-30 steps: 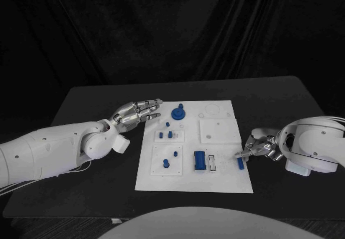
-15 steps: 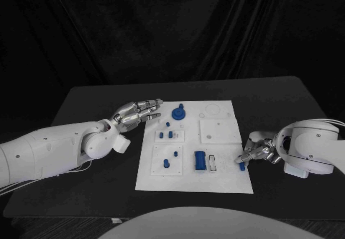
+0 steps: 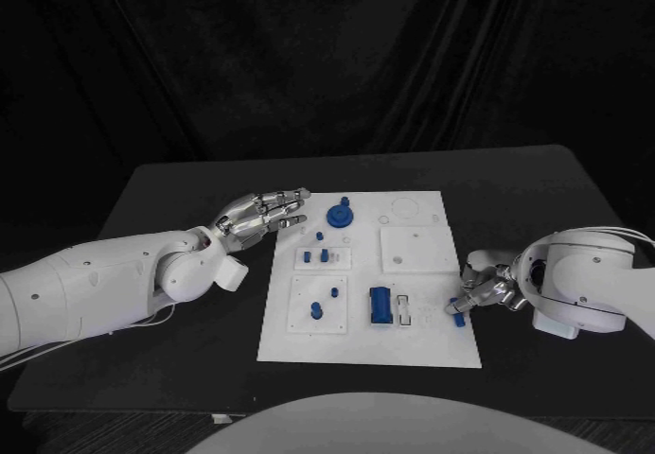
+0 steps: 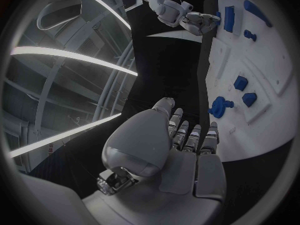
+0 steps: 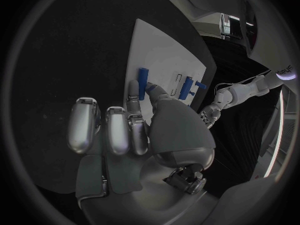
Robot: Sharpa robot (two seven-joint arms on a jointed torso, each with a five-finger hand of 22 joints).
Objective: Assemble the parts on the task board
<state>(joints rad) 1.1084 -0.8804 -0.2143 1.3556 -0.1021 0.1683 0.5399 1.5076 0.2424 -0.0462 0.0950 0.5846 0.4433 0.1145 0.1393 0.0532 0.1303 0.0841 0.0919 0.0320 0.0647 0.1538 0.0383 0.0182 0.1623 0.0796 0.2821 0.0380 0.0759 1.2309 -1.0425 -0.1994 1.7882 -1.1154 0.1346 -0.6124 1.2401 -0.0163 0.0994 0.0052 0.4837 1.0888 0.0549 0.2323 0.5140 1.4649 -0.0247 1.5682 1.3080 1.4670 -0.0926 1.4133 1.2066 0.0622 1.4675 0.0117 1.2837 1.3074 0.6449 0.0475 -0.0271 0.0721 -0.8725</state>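
The white task board (image 3: 430, 340) lies mid-table. On it are a round blue knob part (image 3: 339, 216), small blue pegs (image 3: 318, 255), another blue piece (image 3: 317, 308) and a long blue block (image 3: 379, 305) beside a narrow slot (image 3: 403, 309). My right hand (image 3: 487, 288) is at the board's right edge and pinches a short blue bar (image 3: 456, 313) between thumb and a finger. The right wrist view shows that bar (image 5: 143, 77) over the board's edge (image 5: 140, 40). My left hand (image 3: 259, 216) hovers with fingers spread beside the board's far left edge, holding nothing. The left wrist view shows it (image 4: 184, 150) near the knob part (image 4: 220, 106).
The black table (image 3: 546, 189) runs wide on both sides of the board. My white left forearm (image 3: 96, 288) lies across the table's left side. A raised white square plate (image 3: 415, 248) takes up the board's right middle.
My right hand has crept a little toward the board and nearer to me with the blue bar. The left hand has stayed put.
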